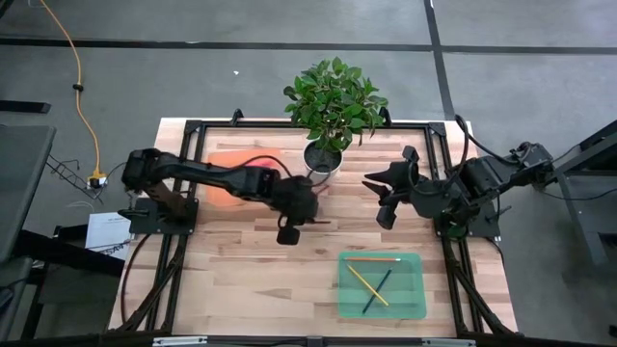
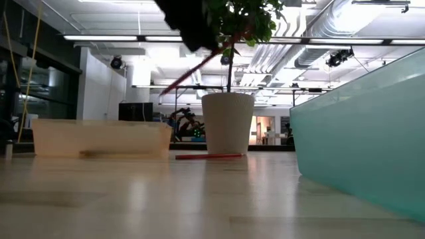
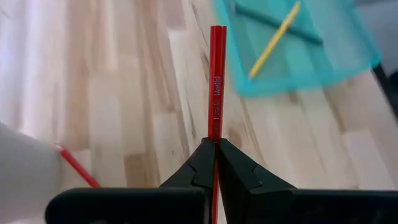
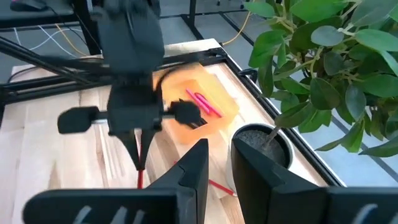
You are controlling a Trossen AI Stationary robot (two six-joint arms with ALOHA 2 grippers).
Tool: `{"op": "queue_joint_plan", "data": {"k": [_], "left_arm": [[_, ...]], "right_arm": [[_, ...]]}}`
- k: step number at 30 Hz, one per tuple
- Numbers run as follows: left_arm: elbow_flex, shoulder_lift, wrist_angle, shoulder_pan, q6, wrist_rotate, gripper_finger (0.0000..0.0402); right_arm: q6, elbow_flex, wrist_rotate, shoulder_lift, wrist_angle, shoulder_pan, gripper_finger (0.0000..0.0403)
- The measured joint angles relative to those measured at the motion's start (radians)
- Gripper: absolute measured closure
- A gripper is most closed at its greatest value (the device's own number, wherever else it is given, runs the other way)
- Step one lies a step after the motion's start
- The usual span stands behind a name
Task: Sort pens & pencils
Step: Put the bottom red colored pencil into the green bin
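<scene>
A red pencil (image 3: 216, 81) hangs over the table's middle, and my left gripper (image 3: 216, 146) is shut on it (image 1: 301, 220). A second red pencil (image 2: 209, 157) lies flat on the wood in front of the white plant pot (image 2: 228, 123). The teal tray (image 1: 416, 299) near the front right holds a yellow pencil (image 1: 367, 284), an orange-tan one and a dark one. Bright pink pens (image 4: 202, 102) lie in the orange tray (image 4: 227, 102) at the far left. My right gripper (image 4: 217, 165) waits raised and open, right of the pot (image 1: 386, 198), nothing between its fingers. My left gripper pinches the red pencil between its two fingers (image 3: 202, 162), partway along it (image 3: 216, 134). The fingers slant down and cross the pencil, which sticks out on both sides of the tips. The pencil is lifted clear of the table and tilted (image 2: 199, 66).
The potted plant (image 1: 333, 96) stands at the far middle, between the two arms. The orange tray is partly covered by my left arm in the high view. Bare wood lies between the pot and the teal tray.
</scene>
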Motion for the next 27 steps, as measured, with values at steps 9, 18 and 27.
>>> {"op": "queue_joint_plan", "data": {"k": [9, 18, 27], "left_arm": [[0.001, -0.131, 0.118, -0.002, -0.037, -0.027, 0.0399], [0.001, -0.225, 0.271, -0.002, -0.039, -0.072, 0.0399], [0.039, -0.229, 0.372, -0.002, -0.022, -0.072, 0.0399]], "right_arm": [[-0.053, 0.001, -0.113, 0.000, 0.121, 0.000, 0.0341], [-0.080, 0.001, -0.223, 0.000, 0.230, 0.000, 0.0341], [-0.131, 0.001, -0.268, 0.000, 0.342, -0.003, 0.0341]]}}
